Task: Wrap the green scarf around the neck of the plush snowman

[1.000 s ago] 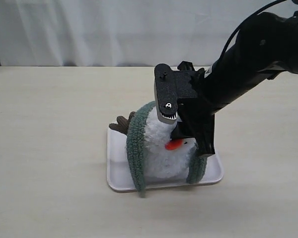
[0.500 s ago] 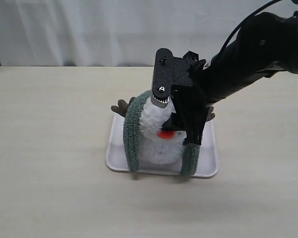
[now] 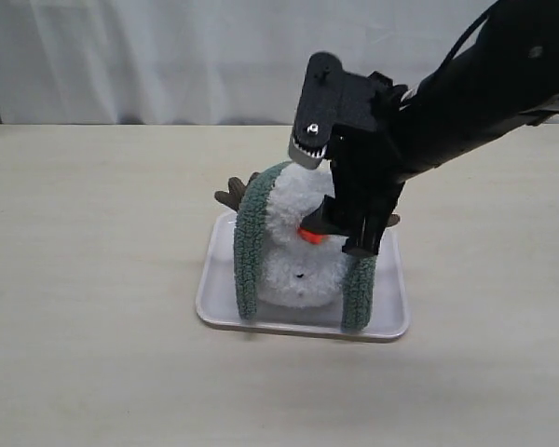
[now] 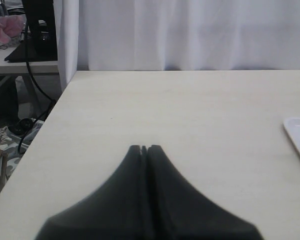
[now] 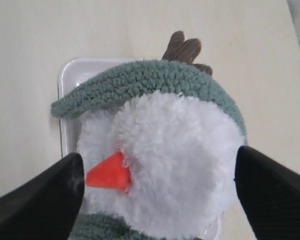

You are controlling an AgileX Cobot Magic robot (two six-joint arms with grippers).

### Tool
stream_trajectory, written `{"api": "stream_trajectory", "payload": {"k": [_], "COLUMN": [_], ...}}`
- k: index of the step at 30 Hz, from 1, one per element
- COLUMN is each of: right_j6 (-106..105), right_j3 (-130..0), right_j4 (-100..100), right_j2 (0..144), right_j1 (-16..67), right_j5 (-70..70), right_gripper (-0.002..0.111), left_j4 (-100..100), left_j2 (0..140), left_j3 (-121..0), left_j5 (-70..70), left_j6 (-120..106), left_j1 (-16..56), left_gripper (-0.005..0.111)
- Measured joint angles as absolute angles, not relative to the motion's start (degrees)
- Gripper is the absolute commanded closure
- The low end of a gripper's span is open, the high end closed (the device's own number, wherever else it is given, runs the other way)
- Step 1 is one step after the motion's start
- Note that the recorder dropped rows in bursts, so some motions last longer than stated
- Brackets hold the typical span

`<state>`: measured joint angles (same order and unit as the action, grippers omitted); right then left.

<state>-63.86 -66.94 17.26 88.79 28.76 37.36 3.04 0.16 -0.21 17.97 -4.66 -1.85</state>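
Note:
The plush snowman [image 3: 296,265] stands in a white tray [image 3: 391,318], orange nose [image 3: 308,235] facing front. The green scarf [image 3: 251,251] lies over the back of its neck, and both ends hang down in front, one on each side. My right gripper [image 3: 334,197] hovers open over the head, a finger on either side. The right wrist view looks down on the snowman's head [image 5: 180,155], the scarf [image 5: 150,80] arching behind it and the gripper [image 5: 157,172] straddling it. My left gripper [image 4: 144,148] is shut and empty over bare table, out of the exterior view.
A brown twig arm [image 3: 230,196] sticks out behind the scarf. The tray's corner [image 4: 297,131] shows at the edge of the left wrist view. The table's side edge [image 4: 37,142], cables and clutter lie beyond it. A white curtain backs the table.
The right gripper rose and drew back slightly. The snowman went from leaning forward to standing upright, and the tray shifted a little away with it.

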Motion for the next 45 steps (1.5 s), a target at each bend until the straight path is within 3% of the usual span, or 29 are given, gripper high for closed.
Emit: {"api": "stream_trajectory", "payload": {"k": [2, 4, 11, 17, 22, 26, 32, 45], "right_j6": [-60.0, -54.8, -38.5, -32.4, -15.8, 0.4, 8.9, 18.2], "right_j3": [-66.9, -66.9, -66.9, -66.9, -68.6, -73.4, -84.4, -91.0], "right_j4": [17.3, 17.3, 17.3, 13.6, -2.6, -11.2, -12.4, -21.4], "right_j2": [86.4, 84.3, 78.9, 77.2, 76.7, 79.0, 89.3, 107.6], "right_j1": [28.8, 28.8, 28.8, 28.8, 33.6, 38.9, 39.6, 39.6], "right_j5": [37.4, 37.4, 42.5, 50.7, 52.7, 54.1, 58.0, 47.1], "right_gripper": [0.033, 0.043, 0.104, 0.104, 0.104, 0.104, 0.104, 0.104], "left_j4": [3.0, 3.0, 3.0, 3.0, 3.0, 3.0, 3.0, 3.0], "left_j2": [0.2, 0.2, 0.2, 0.2, 0.2, 0.2, 0.2, 0.2], "left_j3": [-0.2, -0.2, -0.2, -0.2, -0.2, -0.2, -0.2, -0.2], "left_j5": [18.0, 18.0, 18.0, 18.0, 18.0, 18.0, 18.0, 18.0], "left_j6": [-4.7, -4.7, -4.7, -4.7, -4.7, -4.7, -4.7, -4.7], "left_j1": [-1.9, -1.9, -1.9, -1.9, -1.9, -1.9, -1.9, -1.9], "left_gripper": [0.107, 0.107, 0.107, 0.107, 0.107, 0.107, 0.107, 0.107]}}
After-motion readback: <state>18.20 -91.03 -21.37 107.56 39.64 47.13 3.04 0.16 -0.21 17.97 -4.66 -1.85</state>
